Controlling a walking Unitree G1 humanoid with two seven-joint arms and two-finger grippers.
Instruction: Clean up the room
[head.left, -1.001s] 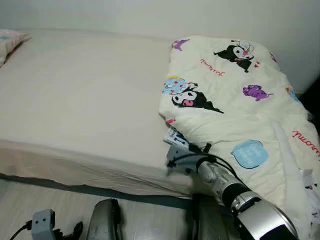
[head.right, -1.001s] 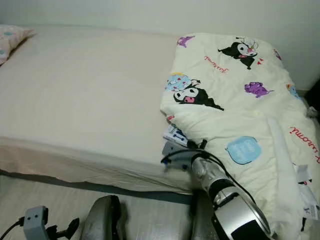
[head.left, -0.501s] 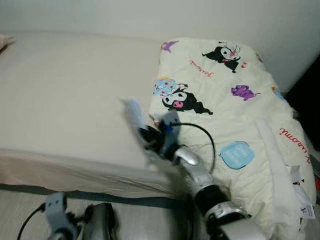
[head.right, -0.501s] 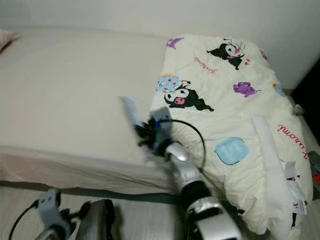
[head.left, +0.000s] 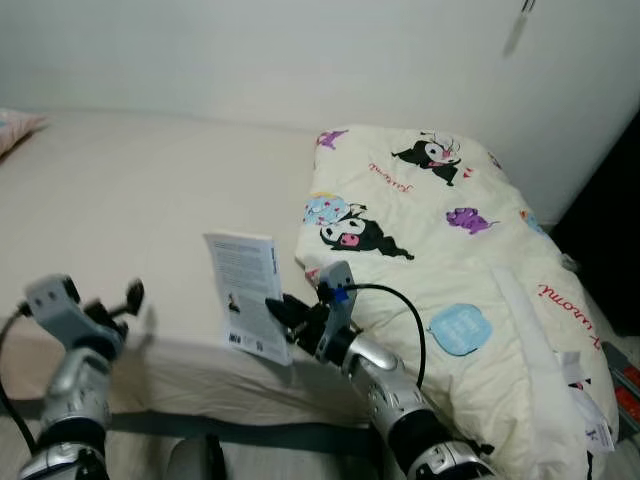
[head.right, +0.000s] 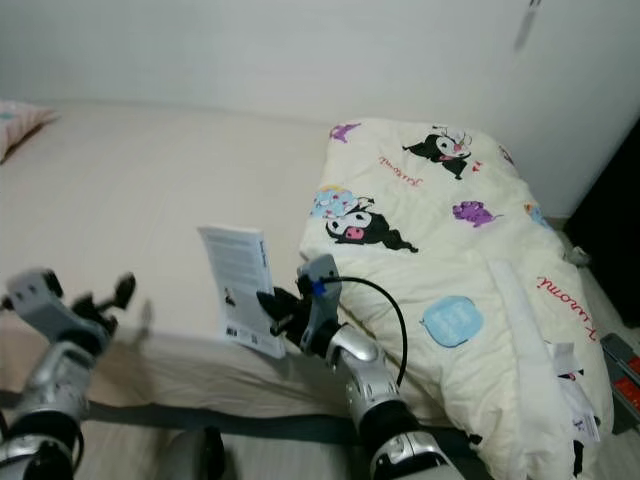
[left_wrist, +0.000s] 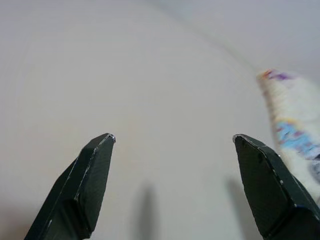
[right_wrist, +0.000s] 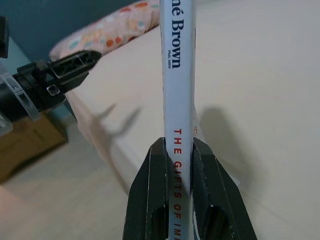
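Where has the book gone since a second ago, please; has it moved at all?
Yes. The right gripper has lifted the book from under the quilt's edge, leftward, upright over the bare mattress.

Book (right_wrist: 177, 75) spine title cut off below "THE GIFTS OF IM" by the frame edge and the right gripper's (right_wrist: 178, 165) fingers, author's name clipped above to "né Brown". Pink pillow (head.left: 18, 128) cropped at 9 o'clock; red item (head.right: 628, 392) clipped at 4 o'clock, unidentifiable. Back-cover print too small to read.
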